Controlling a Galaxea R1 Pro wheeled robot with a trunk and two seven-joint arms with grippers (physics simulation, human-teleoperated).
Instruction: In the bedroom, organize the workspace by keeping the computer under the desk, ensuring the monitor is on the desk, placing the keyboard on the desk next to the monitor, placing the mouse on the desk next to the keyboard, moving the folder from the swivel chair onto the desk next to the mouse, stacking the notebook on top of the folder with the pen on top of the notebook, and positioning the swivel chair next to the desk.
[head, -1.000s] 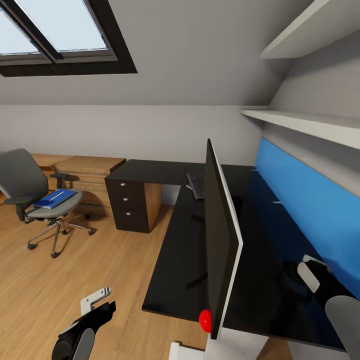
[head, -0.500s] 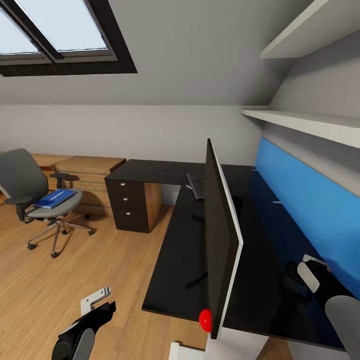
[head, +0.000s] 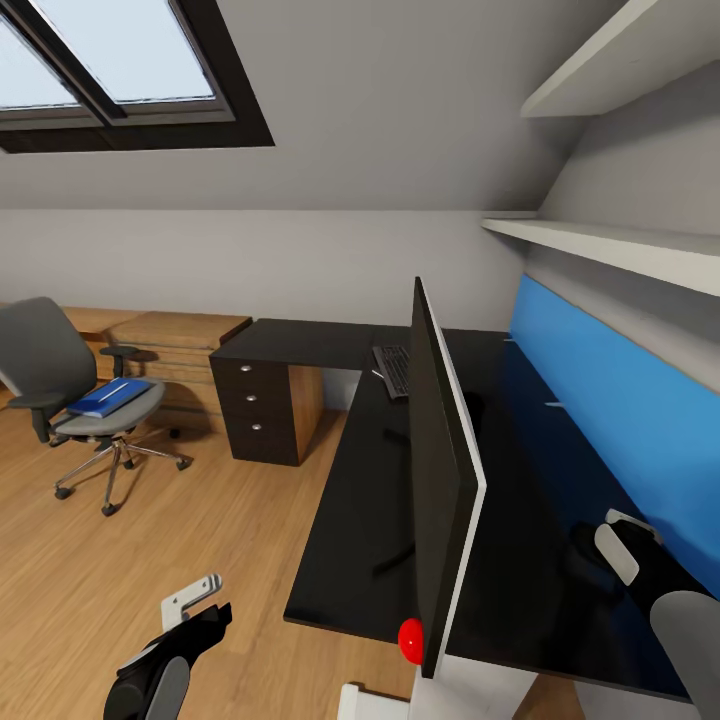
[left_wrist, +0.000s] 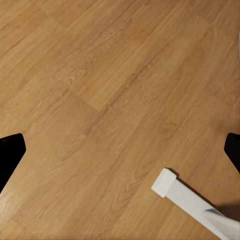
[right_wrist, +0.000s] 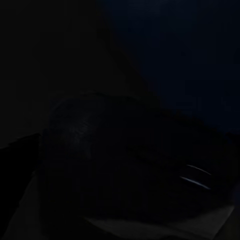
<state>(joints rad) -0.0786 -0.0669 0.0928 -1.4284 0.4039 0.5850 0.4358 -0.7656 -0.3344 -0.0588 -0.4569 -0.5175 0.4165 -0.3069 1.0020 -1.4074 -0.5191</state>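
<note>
No change vs 1 s ago. Right hand (head: 612, 545) low over black counter (head: 370, 500) behind thin black monitor (head: 440, 470), on small dark oval mouse (right_wrist: 125, 160); grip unclear. Left hand (head: 195, 605) spread wide over wood floor (left_wrist: 100, 90). Bright blue folder (head: 108, 397) on grey swivel chair (head: 60, 380).

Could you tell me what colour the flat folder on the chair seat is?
Bright blue folder, clearest in the head view.

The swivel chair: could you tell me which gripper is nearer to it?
Left. The left gripper hangs over the floor on the swivel chair's side; the right gripper is beyond the monitor, over the desk.
</note>
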